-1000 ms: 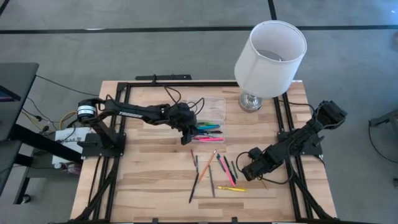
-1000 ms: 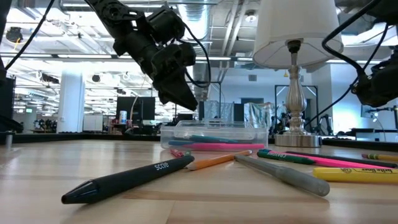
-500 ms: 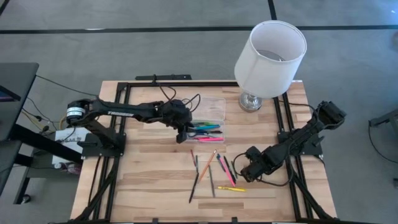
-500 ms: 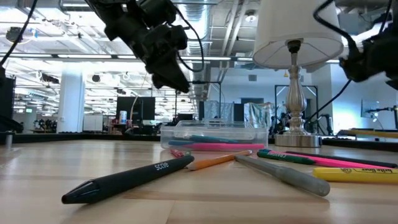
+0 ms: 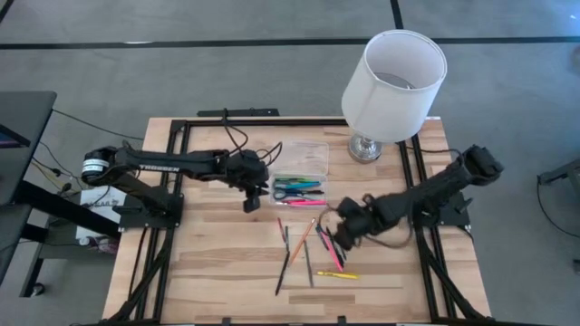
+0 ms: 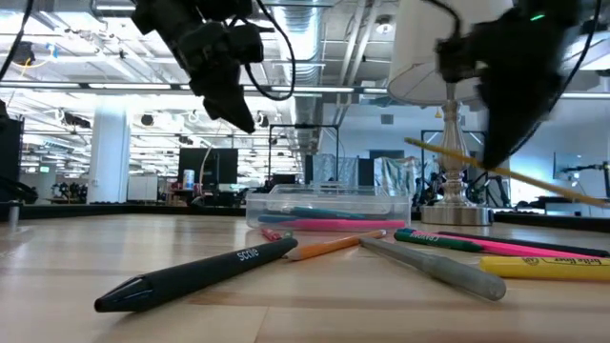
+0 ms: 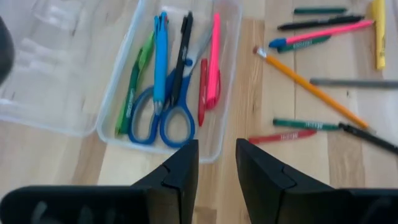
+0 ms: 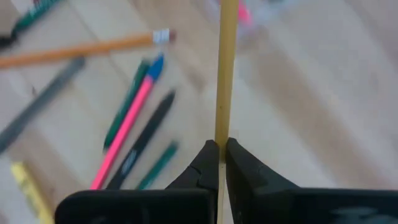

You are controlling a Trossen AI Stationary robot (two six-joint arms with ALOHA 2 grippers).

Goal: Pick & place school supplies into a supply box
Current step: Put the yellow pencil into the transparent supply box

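Right gripper (image 8: 219, 155) pinches a yellow pencil (image 8: 225, 68) above the wooden table (image 5: 217, 263).

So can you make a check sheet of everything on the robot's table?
Surface: wooden table, black frame.
Job's things: clear supply box holding blue scissors, pens; loose pens and pencils beside it.
Clutter: white lamp at the back.
Claws: left claw open, empty, above table near box; right claw shut on a yellow pencil, lifted.
Cables: black wires on left arm.
Surroundings: grey floor; big room behind.

Open-plan lab/office, exposed ceiling ducts (image 6: 324, 38), columns (image 6: 110, 152), wood table (image 5: 217, 263)
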